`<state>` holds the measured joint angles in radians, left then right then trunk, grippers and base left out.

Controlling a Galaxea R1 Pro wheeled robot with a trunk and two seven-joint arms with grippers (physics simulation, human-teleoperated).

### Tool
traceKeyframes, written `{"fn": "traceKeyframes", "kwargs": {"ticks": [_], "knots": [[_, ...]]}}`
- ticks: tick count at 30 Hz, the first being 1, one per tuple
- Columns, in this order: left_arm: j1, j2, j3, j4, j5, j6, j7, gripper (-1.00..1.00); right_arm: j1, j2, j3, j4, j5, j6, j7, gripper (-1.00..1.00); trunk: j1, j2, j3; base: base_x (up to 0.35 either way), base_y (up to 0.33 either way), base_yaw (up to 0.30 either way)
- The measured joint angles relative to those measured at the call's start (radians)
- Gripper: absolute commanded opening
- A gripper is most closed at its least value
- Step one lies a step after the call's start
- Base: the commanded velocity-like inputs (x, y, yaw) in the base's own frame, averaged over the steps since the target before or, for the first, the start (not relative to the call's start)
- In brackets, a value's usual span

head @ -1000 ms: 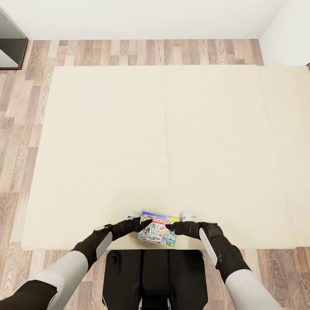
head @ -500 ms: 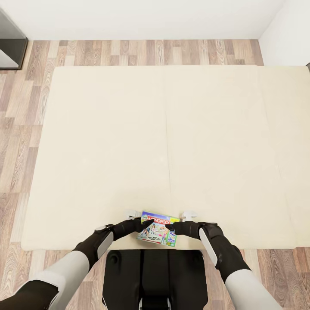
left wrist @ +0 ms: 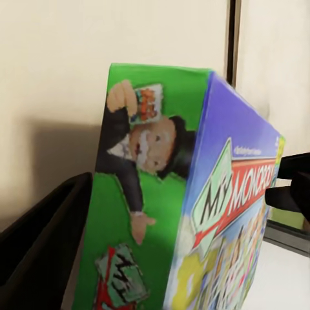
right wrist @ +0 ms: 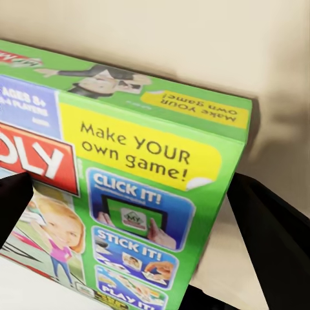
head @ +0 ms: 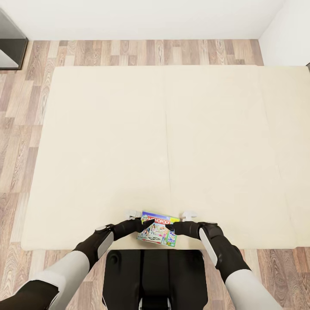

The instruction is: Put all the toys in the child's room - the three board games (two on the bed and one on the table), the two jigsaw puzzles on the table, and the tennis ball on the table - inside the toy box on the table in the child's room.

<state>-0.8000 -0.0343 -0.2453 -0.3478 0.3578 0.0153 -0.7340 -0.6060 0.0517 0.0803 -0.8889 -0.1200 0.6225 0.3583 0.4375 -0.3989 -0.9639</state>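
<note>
Both grippers, left (head: 145, 224) and right (head: 171, 227), are gripping the Monopoly box (head: 157, 233) with fingers clamped on its opposite sides, at the bed's (head: 172, 142) near edge.

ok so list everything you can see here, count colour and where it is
Monopoly board game box: one, green, blue and red print, at the near edge of the bed, between the two grippers.
bed: one, plain beige mattress, filling the middle of the head view.
floor: wood planks, brown and grey, around the bed.
walls: white, beyond the far side of the bed.
dark cabinet: one, dark grey, far left corner.
left gripper: one, black, against the box's left end.
right gripper: one, black, against the box's right end.
robot base: black, below the bed edge.
</note>
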Motion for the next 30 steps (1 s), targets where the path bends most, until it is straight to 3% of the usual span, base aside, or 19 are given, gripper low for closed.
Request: {"fn": "traceKeyframes", "kwargs": {"ticks": [22,23,30], "knots": [[0.0,-0.001,0.001,0.0,0.001,0.0,-0.026,1.0,0.0,0.0,-0.001,0.0,-0.002,0.001,0.0,1.0,0.0,0.0,0.0,0.0,0.0,0.0],[0.0,-0.001,0.001,0.0,0.001,0.0,-0.027,-1.0,0.0,0.0,-0.001,0.0,-0.003,0.001,0.0,1.0,0.0,0.0,0.0,0.0,0.0,0.0],[0.0,-0.001,0.002,0.0,0.002,0.001,-0.029,-1.0,0.0,0.0,-0.001,0.0,-0.003,0.002,0.0,1.0,0.0,0.0,0.0,0.0,0.0,0.0]]}}
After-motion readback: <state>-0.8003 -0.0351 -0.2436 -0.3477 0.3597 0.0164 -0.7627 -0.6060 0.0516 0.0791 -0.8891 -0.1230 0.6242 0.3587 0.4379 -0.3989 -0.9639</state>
